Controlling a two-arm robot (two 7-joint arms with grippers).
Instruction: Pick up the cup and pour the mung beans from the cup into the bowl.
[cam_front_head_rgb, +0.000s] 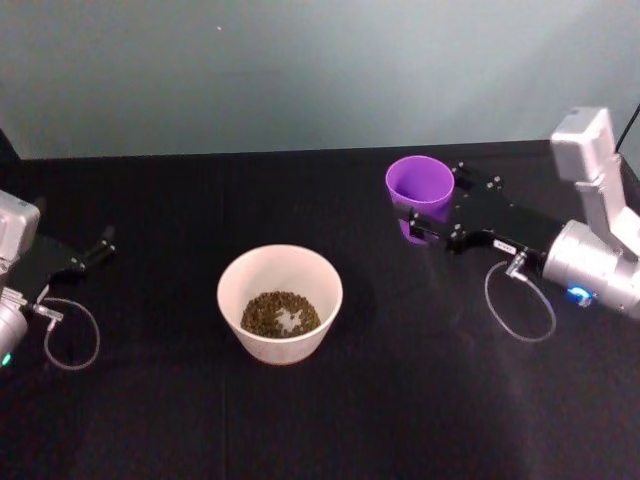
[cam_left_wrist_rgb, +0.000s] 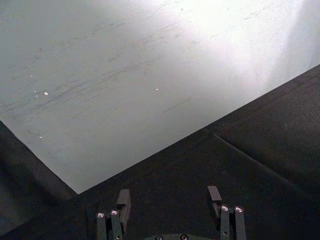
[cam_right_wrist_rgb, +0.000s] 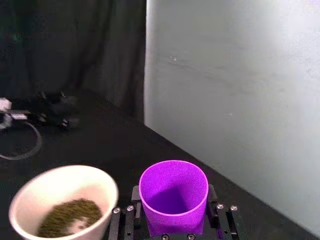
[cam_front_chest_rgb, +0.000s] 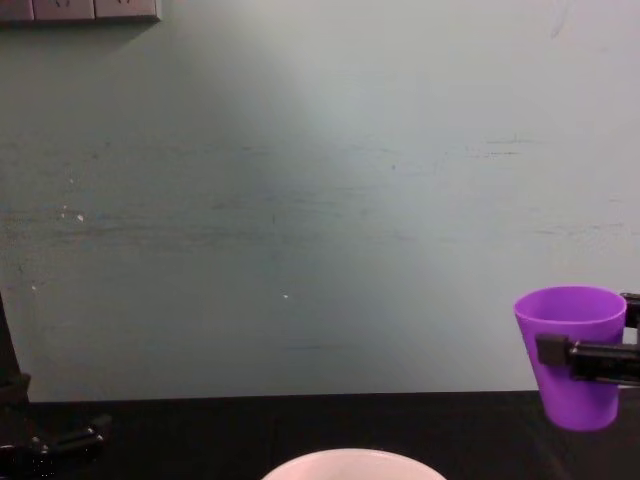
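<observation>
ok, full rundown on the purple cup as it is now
The cup is a smooth bright purple tumbler, plastic by the look, handleless, tapering toward its base. It stands upright, looks empty inside, and is held off the black table by the right pincer, fingers clamped on either side. It sits right of and beyond the bowl, which holds the beans.

The purple cup (cam_front_head_rgb: 420, 183) stands upright and looks empty, at about two o'clock from the bowl (cam_front_head_rgb: 280, 303). The pale bowl, well apart, holds mung beans (cam_front_head_rgb: 281, 313).
</observation>
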